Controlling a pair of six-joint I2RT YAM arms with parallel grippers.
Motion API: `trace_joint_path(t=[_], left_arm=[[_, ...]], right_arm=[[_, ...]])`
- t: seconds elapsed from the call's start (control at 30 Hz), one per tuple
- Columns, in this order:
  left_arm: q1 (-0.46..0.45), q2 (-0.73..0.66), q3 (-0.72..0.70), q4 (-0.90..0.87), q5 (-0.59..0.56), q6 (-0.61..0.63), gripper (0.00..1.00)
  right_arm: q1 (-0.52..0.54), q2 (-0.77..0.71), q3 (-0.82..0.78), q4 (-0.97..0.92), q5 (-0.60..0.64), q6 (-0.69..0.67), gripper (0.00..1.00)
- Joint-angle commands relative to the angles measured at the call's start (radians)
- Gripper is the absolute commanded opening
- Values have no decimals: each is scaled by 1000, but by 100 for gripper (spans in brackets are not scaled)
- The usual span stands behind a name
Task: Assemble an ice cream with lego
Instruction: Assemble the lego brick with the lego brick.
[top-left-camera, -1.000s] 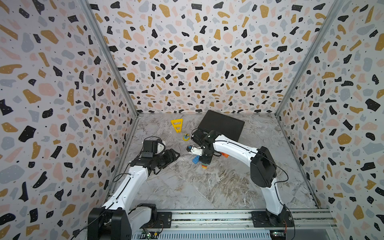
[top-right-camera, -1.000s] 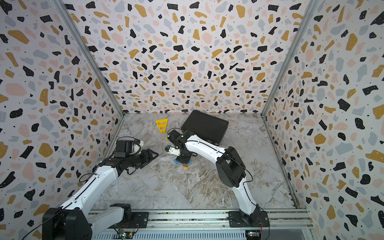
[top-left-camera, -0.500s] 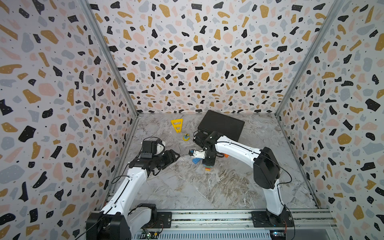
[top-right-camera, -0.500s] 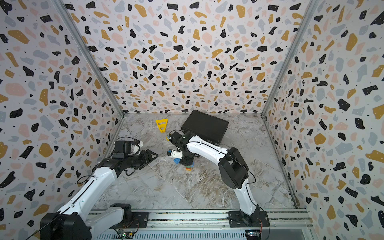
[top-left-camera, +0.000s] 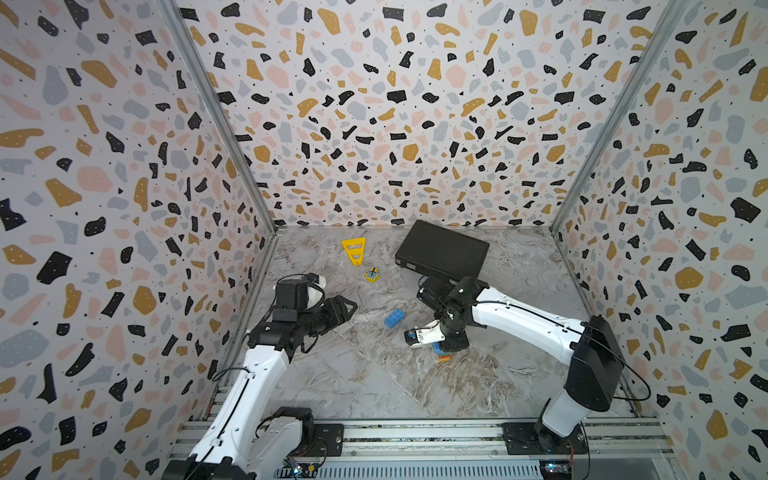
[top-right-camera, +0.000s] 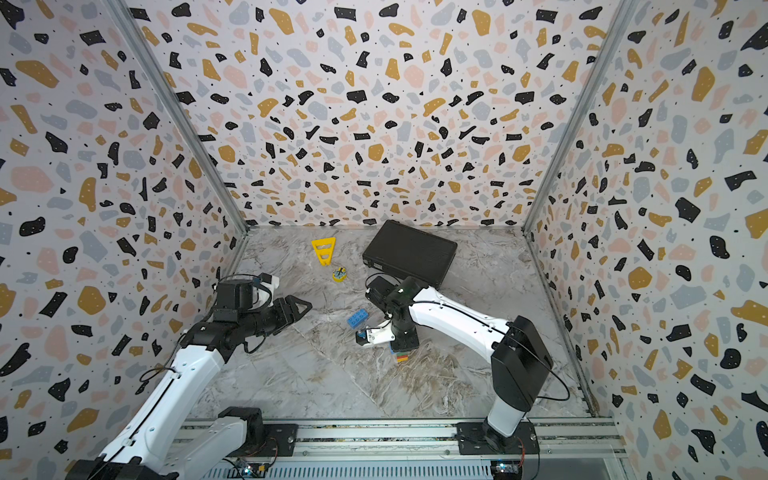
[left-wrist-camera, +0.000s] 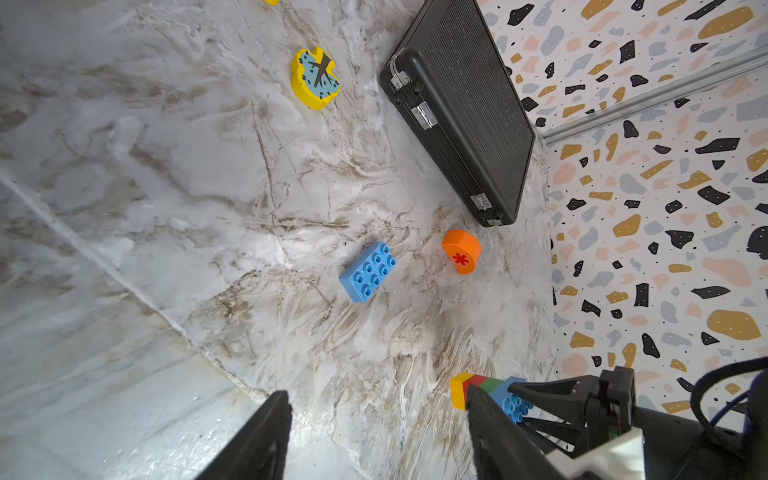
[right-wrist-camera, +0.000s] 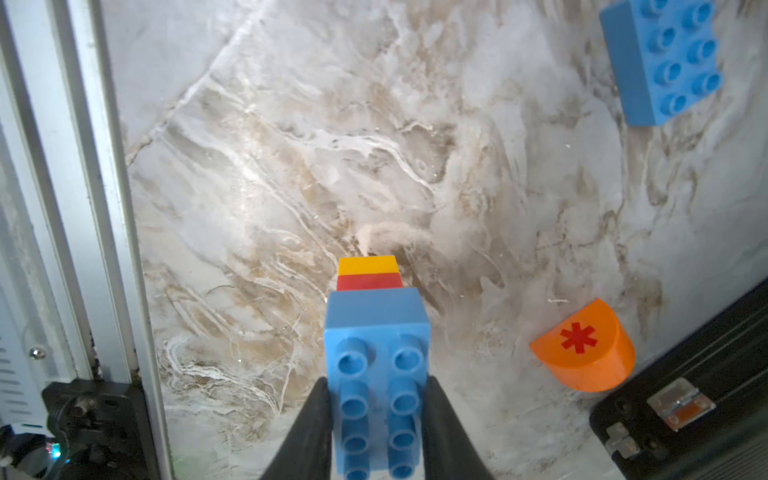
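The right gripper (right-wrist-camera: 377, 382) is pinching the ice cream (right-wrist-camera: 376, 328) by its wide blue brick, and the thin red and yellow end points down at the marble table (right-wrist-camera: 291, 166). Close beside it are the smooth orange half-round (right-wrist-camera: 582, 347) and the hard black case (right-wrist-camera: 715, 365), and a bumpy loose blue brick (left-wrist-camera: 368, 272) lies between the two grippers. The left gripper (left-wrist-camera: 374, 395) is spread wide with nothing in it, bare table lies in front of it, and the yellow round piece (left-wrist-camera: 316, 77) is farther off.

place: robot lab cell, as i see it | walls (top-left-camera: 374, 124): terrazzo-print panels on three sides | floor (top-left-camera: 374, 386): marble print | rail (top-left-camera: 415, 434): metal, two arms (top-left-camera: 523, 322) mounted on it
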Motion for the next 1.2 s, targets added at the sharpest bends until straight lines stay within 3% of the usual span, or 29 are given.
trace_joint_path(t=[0.0, 0.33, 0.9, 1.07, 1.17], left_arm=[[7, -12, -1, 33, -2, 22, 68], [7, -19, -13, 59, -3, 27, 69], [8, -9, -15, 57, -5, 36, 69], [7, -7, -12, 51, -9, 39, 69], [8, -7, -11, 47, -12, 40, 69]], right_arm=[[-1, -41, -11, 67, -69, -143, 13], [3, 82, 28, 62, 8, -218, 13], [4, 114, 1, 91, 88, -212, 13], [8, 99, -1, 92, 81, -200, 23], [7, 92, 2, 94, 74, -192, 38]])
